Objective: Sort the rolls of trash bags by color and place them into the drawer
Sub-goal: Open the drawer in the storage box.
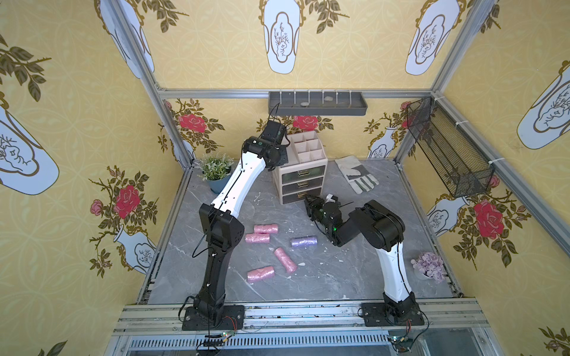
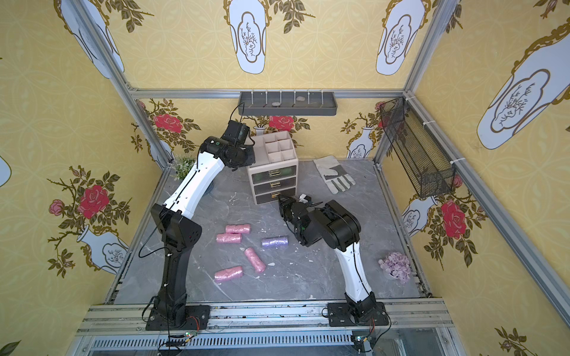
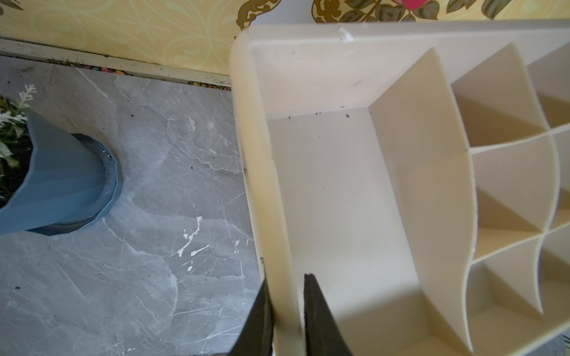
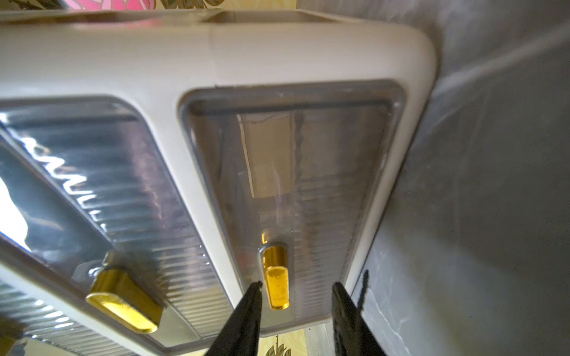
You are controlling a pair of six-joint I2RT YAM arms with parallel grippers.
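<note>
Beige drawer rim pinched between left claw tips

Right pincer straddles the gold handle on the drawer, jaws apart.

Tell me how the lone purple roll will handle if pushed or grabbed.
The purple roll lies on its side on the flat table, so a push would likely roll it. Its crinkly shiny film probably squashes and slips in a grip. Small, so probably light.
</note>
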